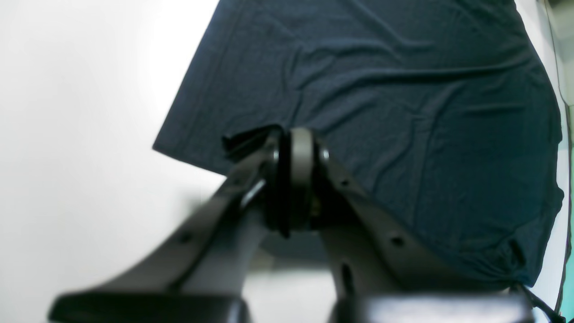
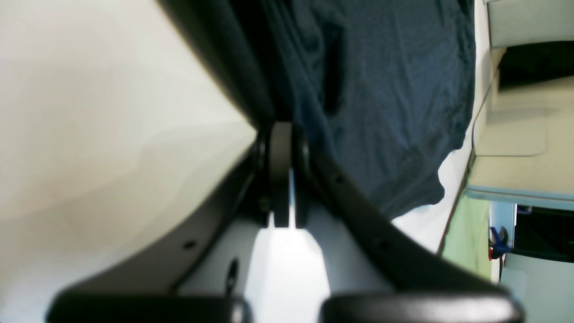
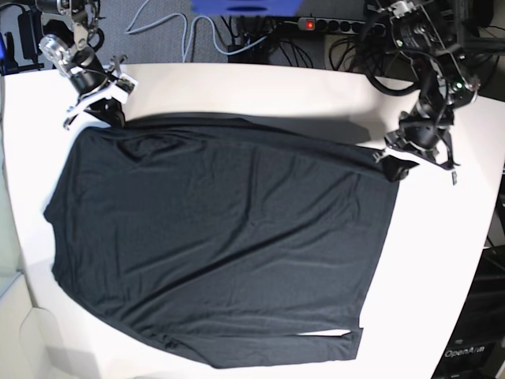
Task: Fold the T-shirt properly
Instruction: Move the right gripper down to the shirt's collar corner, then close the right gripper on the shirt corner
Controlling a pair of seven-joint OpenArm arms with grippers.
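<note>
1. The left gripper (image 1: 298, 148) is clamped on a corner of the T-shirt (image 3: 221, 245).
2. The right gripper (image 2: 282, 148) is closed at the opposite far corner, dark fabric right against its fingers.
3. The shirt spreads flat across the white table (image 3: 442, 260) between and below both grippers.

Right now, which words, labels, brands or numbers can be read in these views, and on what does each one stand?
"OpenArm": pale lettering on the dark object at the lower right edge of the base view.
T-shirt: no print or readable label.
Both wrist views: no readable text.
</note>
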